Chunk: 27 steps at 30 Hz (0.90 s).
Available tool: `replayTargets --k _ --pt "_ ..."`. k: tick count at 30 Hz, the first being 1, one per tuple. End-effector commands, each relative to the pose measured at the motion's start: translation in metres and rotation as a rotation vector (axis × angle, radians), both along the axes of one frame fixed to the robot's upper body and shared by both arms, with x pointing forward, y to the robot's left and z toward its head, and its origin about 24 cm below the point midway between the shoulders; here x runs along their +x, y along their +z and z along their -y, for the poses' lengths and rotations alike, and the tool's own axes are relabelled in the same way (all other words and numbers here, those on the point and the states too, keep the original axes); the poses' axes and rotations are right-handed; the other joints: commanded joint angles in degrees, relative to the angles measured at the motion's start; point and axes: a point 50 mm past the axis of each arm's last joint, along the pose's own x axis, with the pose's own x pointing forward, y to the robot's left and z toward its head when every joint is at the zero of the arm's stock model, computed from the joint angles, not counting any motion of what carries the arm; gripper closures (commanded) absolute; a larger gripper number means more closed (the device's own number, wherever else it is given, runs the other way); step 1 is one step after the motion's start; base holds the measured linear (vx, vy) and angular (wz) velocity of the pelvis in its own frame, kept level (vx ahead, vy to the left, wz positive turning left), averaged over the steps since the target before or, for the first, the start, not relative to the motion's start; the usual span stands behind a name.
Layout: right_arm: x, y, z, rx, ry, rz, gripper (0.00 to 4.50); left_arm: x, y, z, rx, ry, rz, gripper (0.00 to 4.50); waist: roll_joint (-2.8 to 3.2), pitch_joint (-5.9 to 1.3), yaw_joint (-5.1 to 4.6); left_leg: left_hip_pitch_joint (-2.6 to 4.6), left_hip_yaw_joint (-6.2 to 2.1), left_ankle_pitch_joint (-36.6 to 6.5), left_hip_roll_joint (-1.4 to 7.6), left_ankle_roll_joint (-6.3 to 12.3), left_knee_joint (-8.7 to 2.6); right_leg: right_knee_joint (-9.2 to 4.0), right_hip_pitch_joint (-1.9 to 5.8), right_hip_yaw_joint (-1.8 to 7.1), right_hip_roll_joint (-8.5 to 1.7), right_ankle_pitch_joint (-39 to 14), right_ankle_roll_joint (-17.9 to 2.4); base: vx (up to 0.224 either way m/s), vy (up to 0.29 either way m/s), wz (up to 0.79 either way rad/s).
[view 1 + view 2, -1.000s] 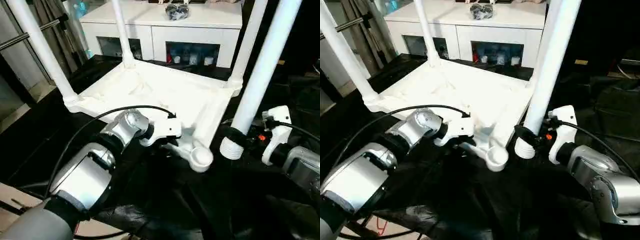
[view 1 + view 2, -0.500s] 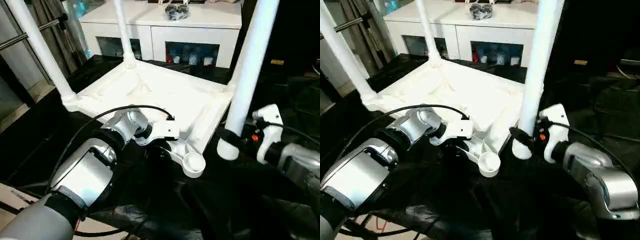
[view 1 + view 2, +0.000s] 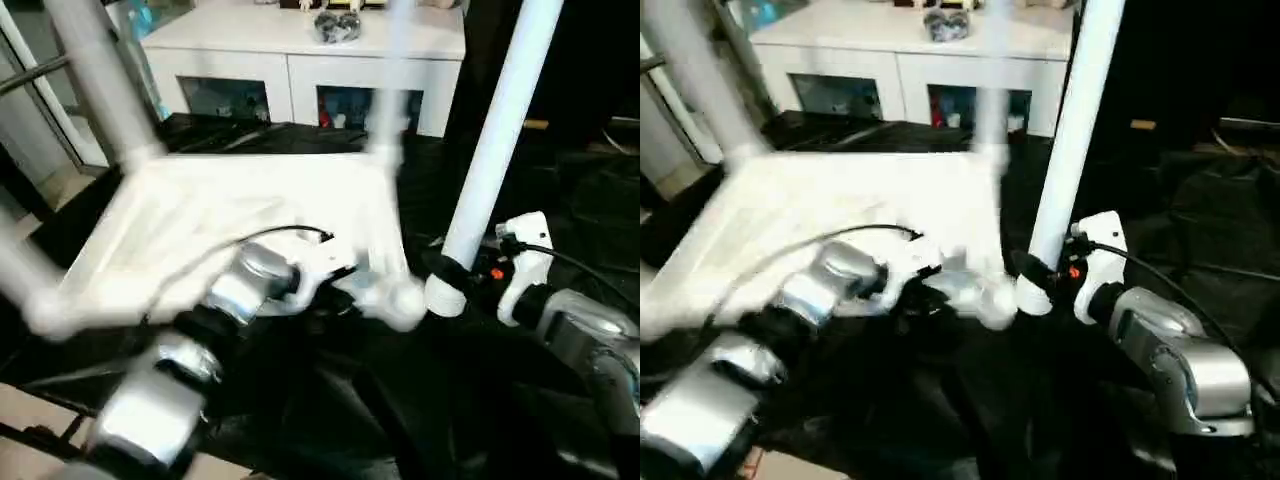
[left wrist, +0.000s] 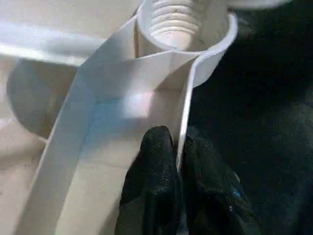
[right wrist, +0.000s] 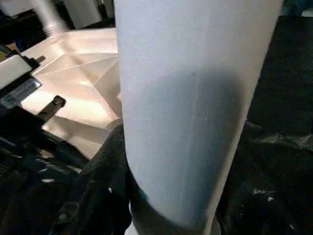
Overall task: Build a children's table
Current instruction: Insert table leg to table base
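Note:
The children's table lies upside down as a white tabletop point(image 3: 230, 215), blurred with motion, with three white legs standing up from its corners, two at the back point(image 3: 395, 70). My left gripper point(image 4: 180, 161) is shut on the thin rim wall just left of the empty threaded corner socket point(image 4: 183, 24), one black finger point(image 4: 151, 161) on each side. That socket point(image 3: 400, 300) sits close beside the lower end of a fourth leg point(image 3: 500, 130). My right gripper point(image 3: 450, 275) is shut on this leg near its bottom and holds it upright and slightly tilted; the leg point(image 5: 190, 98) looms large in the right wrist view.
A white glass-door cabinet point(image 3: 300, 40) stands behind the tabletop with a dark object point(image 3: 335, 25) on top. Black cloth point(image 3: 400, 400) covers the ground under and around the work. A metal rail point(image 3: 30, 75) runs at the far left.
My left gripper has closed on the rim and swung the tabletop round, so its standing legs sweep leftward and the empty socket sits nearer the held leg's end. The right gripper keeps its hold.

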Motion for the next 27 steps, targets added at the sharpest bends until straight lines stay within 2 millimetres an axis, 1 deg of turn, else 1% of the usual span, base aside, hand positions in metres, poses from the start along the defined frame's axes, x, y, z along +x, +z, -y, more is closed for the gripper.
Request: replayTargets --k 1,2,3,4,5,6,7,8,9,11,12,13,14,15,16,17,18,19,22,23,24,25,26,27 --pt "0.002 0.003 0.001 -0.009 -0.016 0.022 2.61 -0.004 -0.015 -0.013 0.004 0.112 -0.046 4.33 -2.17 -3.23 0.46 0.10 -0.90 -8.5 1.60 3.29 -4.21 -5.53 3.02 1.85 -4.21 -18.1 -10.1 0.000 0.000 0.00" --pt "0.003 0.003 0.001 -0.009 -0.017 0.022 2.62 -0.007 -0.016 -0.013 0.004 0.112 -0.052 4.37 -2.13 -3.31 0.38 -0.03 -0.91 -7.9 1.55 3.38 -4.23 -5.52 3.11 1.81 -4.21 -17.4 -9.7 0.000 0.000 0.00" --pt "0.003 0.003 0.000 -0.008 -0.018 0.021 2.62 -0.008 -0.017 -0.012 0.004 0.112 -0.054 4.46 -1.96 -3.43 0.46 0.15 -0.95 -7.7 1.69 3.35 -4.24 -5.44 3.06 1.86 -4.31 -16.8 -9.8 0.000 0.000 0.00" --pt "0.003 0.002 0.000 -0.009 -0.019 0.021 2.62 -0.012 -0.018 -0.010 0.003 0.100 -0.049 4.49 -2.03 -3.44 0.40 0.31 -0.86 -7.6 1.75 3.58 -4.21 -5.53 2.87 1.98 -4.26 -16.0 -10.0 0.000 0.000 0.00" --pt "0.003 0.002 0.000 -0.010 -0.019 0.021 2.62 -0.014 -0.018 -0.009 0.002 0.089 -0.042 4.50 -2.06 -3.46 0.41 0.28 -0.77 -7.4 1.65 3.75 -4.16 -5.59 2.83 2.01 -4.22 -15.6 -10.1 0.000 0.000 0.00" --pt "0.003 0.001 0.000 -0.014 -0.021 0.021 2.62 -0.018 -0.018 -0.007 0.004 0.056 -0.016 4.50 -2.04 -3.58 0.53 0.44 -0.68 -7.0 1.72 3.91 -4.07 -5.54 2.82 2.11 -4.28 -14.7 -10.4 0.000 0.000 0.00" --pt "0.003 0.001 0.000 -0.014 -0.021 0.021 2.62 -0.018 -0.018 -0.007 0.004 0.056 -0.016 4.50 -1.96 -3.56 0.59 0.31 -0.73 -6.6 1.74 4.09 -4.13 -5.47 2.90 2.09 -4.32 -14.2 -10.5 0.000 0.000 0.00" --pt "0.003 0.001 0.000 -0.018 -0.023 0.023 2.62 -0.021 -0.017 -0.006 0.005 0.033 0.021 4.50 -1.96 -3.70 0.73 0.26 -0.69 -6.0 1.72 4.37 -4.05 -5.38 2.93 2.09 -4.25 -13.1 -10.3 0.000 0.000 0.00" --pt "0.003 0.001 0.000 -0.021 -0.024 0.024 2.62 -0.022 -0.015 -0.005 0.006 0.023 0.043 4.50 -2.00 -3.61 0.71 0.20 -0.63 -5.9 1.67 4.45 -4.10 -5.40 2.86 2.09 -4.14 -13.0 -10.3 0.000 0.000 0.00" --pt "0.003 0.002 0.000 -0.022 -0.024 0.026 2.62 -0.024 -0.013 -0.004 -0.012 -0.006 0.061 4.50 -1.78 -3.74 0.92 0.18 -0.66 -5.5 1.66 4.41 -4.08 -5.21 2.92 2.05 -4.15 -11.8 -10.2 0.000 0.000 0.00" --pt "0.003 0.002 0.000 -0.027 -0.021 0.030 2.62 -0.026 -0.011 -0.004 -0.025 -0.048 0.082 4.03 -1.67 -3.75 0.94 0.19 -0.69 -5.5 1.69 4.39 -4.11 -5.23 2.90 2.04 -4.19 -11.7 -10.2 0.000 0.000 0.00" --pt "0.003 0.002 0.001 -0.031 -0.019 0.032 2.62 -0.026 -0.010 -0.005 -0.032 -0.053 0.091 3.92 -1.69 -3.77 0.90 0.18 -0.67 -5.6 1.64 4.35 -4.10 -5.24 2.85 2.03 -4.09 -11.4 -10.1 0.000 0.000 0.00" --pt "0.003 0.002 0.001 -0.037 -0.017 0.035 2.62 -0.025 -0.008 -0.007 -0.038 -0.050 0.095 3.92 -1.58 -3.74 0.97 0.41 -0.65 -6.3 1.74 4.07 -4.14 -5.27 2.72 2.04 -4.12 -11.7 -10.2 0.000 0.000 0.00" --pt "0.004 0.003 0.001 -0.038 -0.017 0.035 2.62 -0.025 -0.007 -0.007 -0.039 -0.051 0.094 3.86 -1.49 -3.78 1.02 0.42 -0.64 -6.4 1.74 3.96 -4.12 -5.20 2.75 2.09 -4.15 -11.5 -10.3 0.000 0.000 0.00" --pt "0.004 0.003 0.001 -0.038 -0.017 0.036 2.62 -0.024 -0.006 -0.010 -0.037 -0.044 0.091 3.57 -1.52 -3.81 0.97 0.33 -0.72 -6.2 1.80 3.80 -4.18 -5.03 2.82 2.07 -4.07 -10.3 -10.5 0.000 0.000 0.00" --pt "0.004 0.003 0.000 -0.037 -0.016 0.038 2.62 -0.023 -0.005 -0.011 -0.030 -0.040 0.099 3.57 -1.53 -3.74 0.91 0.35 -0.73 -6.5 1.79 3.71 -4.22 -4.97 2.79 2.04 -4.04 -9.6 -10.7 0.000 0.000 0.00" --pt "0.004 0.003 0.000 -0.037 -0.015 0.040 2.62 -0.023 -0.005 -0.012 -0.028 -0.035 0.101 3.46 -1.55 -3.74 0.89 0.39 -0.72 -6.7 1.78 3.68 -4.22 -4.95 2.80 2.04 -4.06 -9.6 -10.8 0.000 0.000 0.00" --pt "0.005 0.005 -0.001 -0.031 -0.011 0.050 2.62 -0.020 -0.005 -0.017 -0.015 -0.004 0.109 3.46 -1.52 -3.70 0.86 0.42 -0.68 -7.1 1.75 3.58 -4.21 -5.01 2.79 2.04 -4.10 -10.1 -11.0 0.000 0.000 0.00" --pt "0.006 0.008 -0.003 -0.021 -0.002 0.062 2.62 -0.019 -0.004 -0.020 -0.013 -0.001 0.114 3.46 -1.58 -3.55 0.83 0.42 -0.66 -7.7 1.71 3.32 -4.28 -5.24 2.76 2.08 -4.15 -12.0 -10.6 0.000 0.000 0.00" --pt "0.011 0.015 -0.006 0.043 -0.010 0.088 2.62 -0.020 -0.006 -0.027 0.009 0.001 0.107 3.46 -1.98 -3.54 0.78 0.40 -0.69 -8.0 1.71 3.22 -4.35 -5.19 2.79 2.06 -4.26 -13.1 -10.4 0.000 0.000 0.00" --pt "0.012 0.017 -0.008 0.049 -0.006 0.100 2.62 -0.020 -0.007 -0.029 0.015 0.006 0.106 3.46 -1.85 -3.53 0.67 0.29 -0.75 -8.2 1.65 3.09 -4.39 -5.16 2.79 2.00 -4.29 -13.9 -10.2 0.000 0.000 0.00" --pt "0.012 0.018 -0.008 0.047 -0.002 0.107 2.62 -0.020 -0.008 -0.030 0.017 0.007 0.107 3.46 -1.75 -3.44 0.54 0.23 -0.79 -8.3 1.68 2.85 -4.48 -5.38 2.79 1.93 -4.25 -15.4 -9.5 0.000 0.000 0.00" --pt "0.012 0.019 -0.009 0.049 -0.001 0.111 2.62 -0.020 -0.008 -0.030 0.014 0.009 0.104 3.46 -1.71 -3.42 0.59 0.65 -0.69 -8.8 1.80 2.58 -4.40 -5.59 2.44 2.08 -4.19 -16.1 -9.2 0.000 0.000 0.00" --pt "0.013 0.020 -0.009 0.054 0.000 0.116 2.62 -0.020 -0.008 -0.031 0.008 0.012 0.101 3.46 -1.71 -3.44 0.61 0.75 -0.66 -8.7 1.82 2.49 -4.38 -5.54 2.40 2.15 -4.18 -15.8 -9.3 0.000 0.000 0.00"
